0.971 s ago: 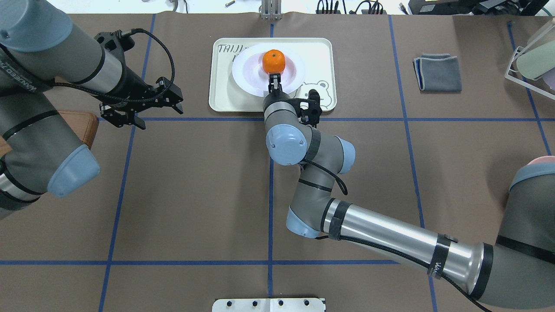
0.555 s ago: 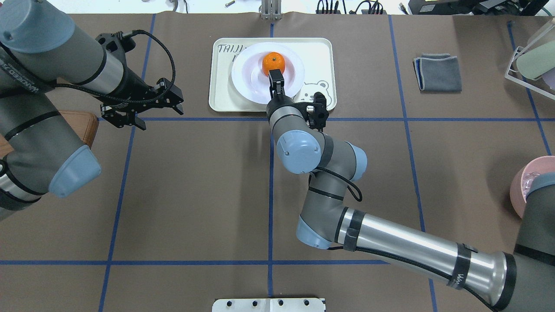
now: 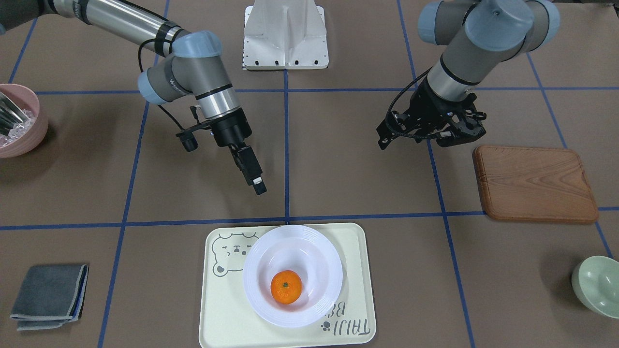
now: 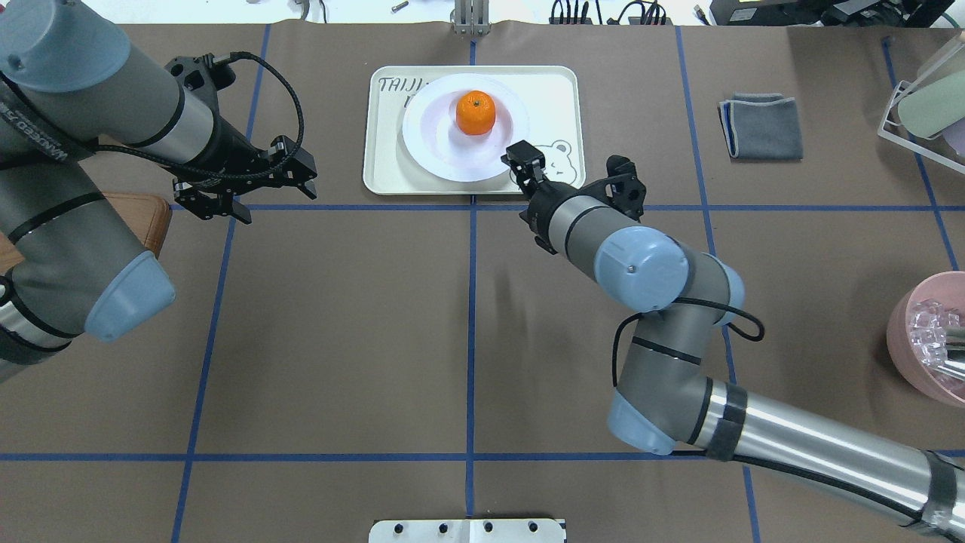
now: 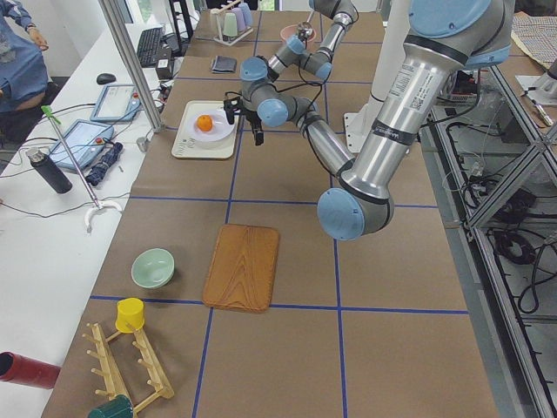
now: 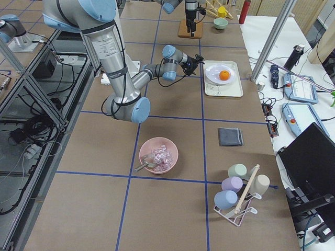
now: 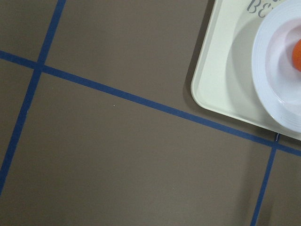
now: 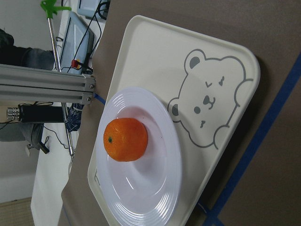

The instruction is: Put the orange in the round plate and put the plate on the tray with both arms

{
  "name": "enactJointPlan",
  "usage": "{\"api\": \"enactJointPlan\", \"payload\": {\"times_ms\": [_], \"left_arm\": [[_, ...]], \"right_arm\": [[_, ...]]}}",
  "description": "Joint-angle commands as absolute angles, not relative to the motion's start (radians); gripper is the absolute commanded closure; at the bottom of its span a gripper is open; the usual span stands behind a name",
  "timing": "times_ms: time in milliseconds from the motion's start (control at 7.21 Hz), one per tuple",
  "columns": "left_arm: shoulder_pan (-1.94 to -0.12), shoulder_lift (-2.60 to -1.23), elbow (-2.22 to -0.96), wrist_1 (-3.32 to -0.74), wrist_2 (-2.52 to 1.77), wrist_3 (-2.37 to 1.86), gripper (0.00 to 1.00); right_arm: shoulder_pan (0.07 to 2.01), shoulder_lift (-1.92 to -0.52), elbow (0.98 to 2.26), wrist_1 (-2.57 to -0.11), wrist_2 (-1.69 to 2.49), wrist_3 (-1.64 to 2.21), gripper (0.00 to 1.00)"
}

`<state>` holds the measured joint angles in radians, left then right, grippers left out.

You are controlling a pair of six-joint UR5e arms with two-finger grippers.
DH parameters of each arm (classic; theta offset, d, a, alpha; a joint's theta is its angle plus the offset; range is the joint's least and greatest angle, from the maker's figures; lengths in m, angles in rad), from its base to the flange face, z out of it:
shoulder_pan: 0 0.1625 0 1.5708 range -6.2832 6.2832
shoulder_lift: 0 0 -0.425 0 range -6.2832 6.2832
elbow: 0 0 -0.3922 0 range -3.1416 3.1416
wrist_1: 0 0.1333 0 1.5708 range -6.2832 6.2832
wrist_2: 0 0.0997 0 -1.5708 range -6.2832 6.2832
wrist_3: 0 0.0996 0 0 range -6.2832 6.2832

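Right gripper (image 3: 258, 186) has backed off the plate since a second ago. Then it was right at the plate's robot-side rim, and plate and orange both looked the same size as now in the overhead view. Now the gripper is clear of them.

- orange (image 4: 476, 113): sits in the well of the plate (image 4: 426, 143), stem dot up, nothing touching it.
- plate: flat on the tray (image 4: 384, 166), roughly mid-tray, covering part of the lettering. Its rim comes close to the tray's robot-side edge, with the bear drawing just beside it.
- right gripper: on the robot's side of the tray by the bear corner, tilted toward the plate and apart from both plate and orange. Its wrist view looks across the tray at the orange with no fingers in frame. Fingers are spread.
- left gripper (image 4: 279, 205): same spot as before, well off to the tray's left, fingers spread, holding nothing. Its wrist view catches the tray corner and a slice of plate.
- wooden board (image 3: 534, 182), grey cloth (image 4: 761, 127), pink bowl (image 3: 19, 121) and green bowl (image 3: 597, 286) are all well apart from the tray.
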<state>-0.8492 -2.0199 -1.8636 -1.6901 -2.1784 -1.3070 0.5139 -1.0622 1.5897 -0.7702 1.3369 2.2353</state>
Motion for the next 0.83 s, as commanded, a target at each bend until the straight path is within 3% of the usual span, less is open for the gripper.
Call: {"api": "enactJointPlan", "payload": {"times_ms": [0, 416, 694], "left_arm": [[-0.88, -1.97, -1.874, -1.69, -2.178, -1.182, 0.02], [-0.995, -1.783, -1.942, -1.69, -2.187, -0.865, 0.02], [-1.099, -1.679, -1.941, -1.69, -2.189, -0.606, 0.02]], "right_arm": [[0.645, -1.21, 1.704, -0.769, 1.626, 1.928, 0.0], [1.043, -1.325, 1.718, -0.784, 2.164, 1.578, 0.0], [1.234, -1.452, 1.706, -0.843, 2.357, 1.092, 0.0]]}}
